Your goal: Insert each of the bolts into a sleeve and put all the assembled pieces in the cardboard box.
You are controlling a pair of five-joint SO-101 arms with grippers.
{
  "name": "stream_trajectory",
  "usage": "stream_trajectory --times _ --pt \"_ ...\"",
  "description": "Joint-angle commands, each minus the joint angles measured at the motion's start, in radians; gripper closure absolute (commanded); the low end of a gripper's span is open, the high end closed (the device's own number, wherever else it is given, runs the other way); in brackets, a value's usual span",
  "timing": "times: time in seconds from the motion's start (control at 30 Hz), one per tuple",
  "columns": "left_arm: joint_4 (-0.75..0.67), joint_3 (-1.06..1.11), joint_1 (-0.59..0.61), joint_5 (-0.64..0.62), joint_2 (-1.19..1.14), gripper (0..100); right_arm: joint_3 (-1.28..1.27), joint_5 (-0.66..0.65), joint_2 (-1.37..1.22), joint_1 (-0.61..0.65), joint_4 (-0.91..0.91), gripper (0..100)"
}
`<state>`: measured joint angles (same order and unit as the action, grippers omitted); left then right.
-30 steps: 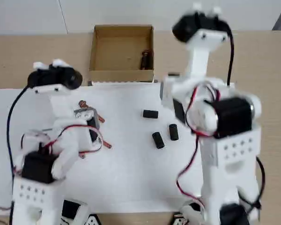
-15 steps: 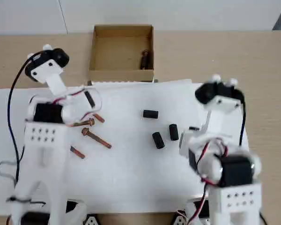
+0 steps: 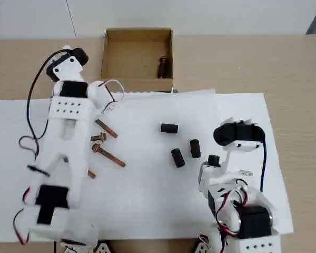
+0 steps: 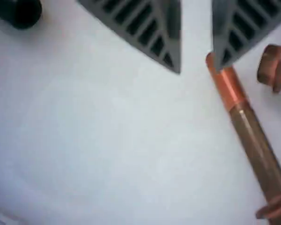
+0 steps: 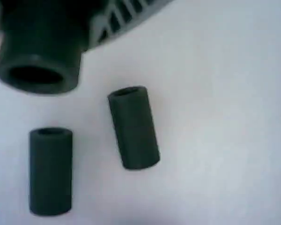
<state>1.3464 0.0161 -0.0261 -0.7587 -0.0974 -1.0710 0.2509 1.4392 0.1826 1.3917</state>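
My left gripper [image 4: 196,65] is open just above the white paper, and the tip of a copper bolt [image 4: 248,136] lies at one finger. From the high view this gripper [image 3: 98,123] is at the far end of the bolt cluster, where three more bolts [image 3: 109,155] lie. My right gripper [image 3: 213,164] is shut on a black sleeve [image 5: 37,58], held upright at the paper's right side. Two loose sleeves [image 5: 133,126] [image 5: 50,171] lie just beyond it, and a third [image 3: 169,128] farther off. The cardboard box [image 3: 138,84] holds one assembled piece [image 3: 162,67].
White paper [image 3: 147,195] covers the middle of the wooden table, and the box stands at its far edge. The left arm's body stretches over the paper's left side. Another bolt head [image 4: 274,68] lies close beside the left gripper's finger.
The left arm has swung out and stretched forward over the bolts. The right arm has drawn back from beside the box to the front right, keeping the sleeve in its gripper.
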Motion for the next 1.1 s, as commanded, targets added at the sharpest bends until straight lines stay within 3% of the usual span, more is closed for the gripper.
stream_trajectory --times 0.0,0.53,0.77,1.07 --pt "0.018 -0.081 0.005 -0.04 -0.051 95 0.006 -0.023 0.019 -0.01 -0.027 99.5" --pt "0.012 -0.101 0.069 -0.109 -0.166 95 0.005 -0.021 0.018 -0.008 -0.025 99.5" --pt "-0.008 -0.101 0.069 -0.109 -0.166 86 0.005 -0.018 0.018 -0.008 -0.025 99.5" --pt "-0.055 -0.097 0.11 -0.107 -0.167 86 0.005 -0.017 0.018 -0.008 -0.024 99.5"
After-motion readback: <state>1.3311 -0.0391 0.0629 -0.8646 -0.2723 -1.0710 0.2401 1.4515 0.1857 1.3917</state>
